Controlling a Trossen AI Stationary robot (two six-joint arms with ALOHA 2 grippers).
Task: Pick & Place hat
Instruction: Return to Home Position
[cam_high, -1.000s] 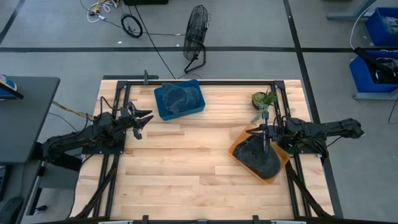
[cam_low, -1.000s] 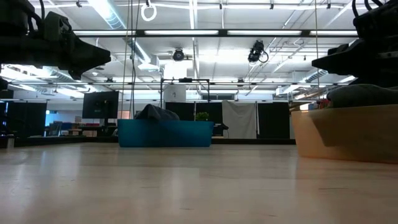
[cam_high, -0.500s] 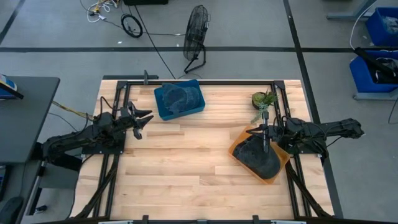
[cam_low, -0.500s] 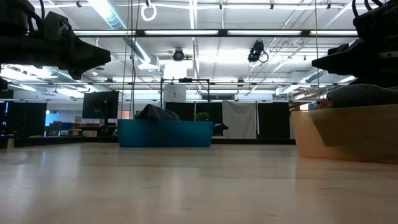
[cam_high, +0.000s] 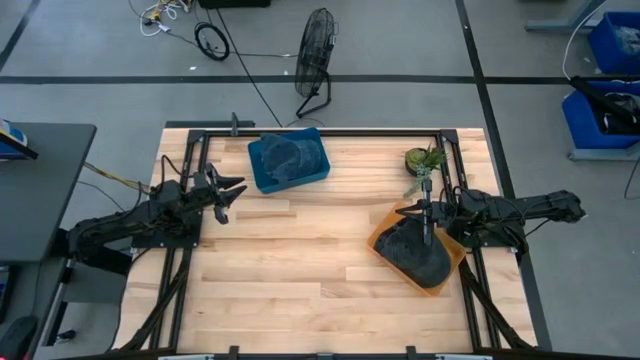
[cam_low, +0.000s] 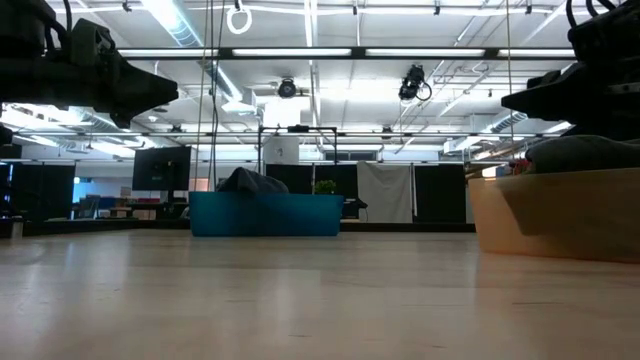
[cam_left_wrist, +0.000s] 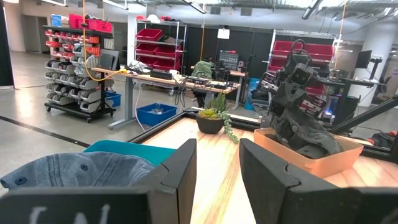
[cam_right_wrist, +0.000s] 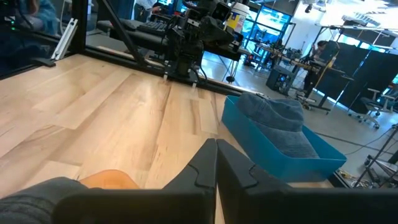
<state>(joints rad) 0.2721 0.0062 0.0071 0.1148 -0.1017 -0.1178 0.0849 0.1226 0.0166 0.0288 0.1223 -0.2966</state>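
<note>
A blue-grey denim hat (cam_high: 285, 155) lies in a blue bin (cam_high: 318, 172) at the table's far side; it also shows in the left wrist view (cam_left_wrist: 74, 171) and the right wrist view (cam_right_wrist: 273, 118). A dark grey hat (cam_high: 415, 250) lies in an orange bin (cam_high: 380, 240) at the table's right. My left gripper (cam_high: 230, 197) is open, raised off the table to the left of the blue bin. My right gripper (cam_high: 428, 230) is shut and hovers above the dark hat; in the low view (cam_low: 510, 100) it stands clear of the hat's crown (cam_low: 580, 152).
A small potted plant (cam_high: 424, 160) stands at the table's far right, just beyond the orange bin. Bare wooden tabletop (cam_high: 300, 260) stretches between the two bins and toward the near edge. A floor fan (cam_high: 317, 50) stands beyond the far edge.
</note>
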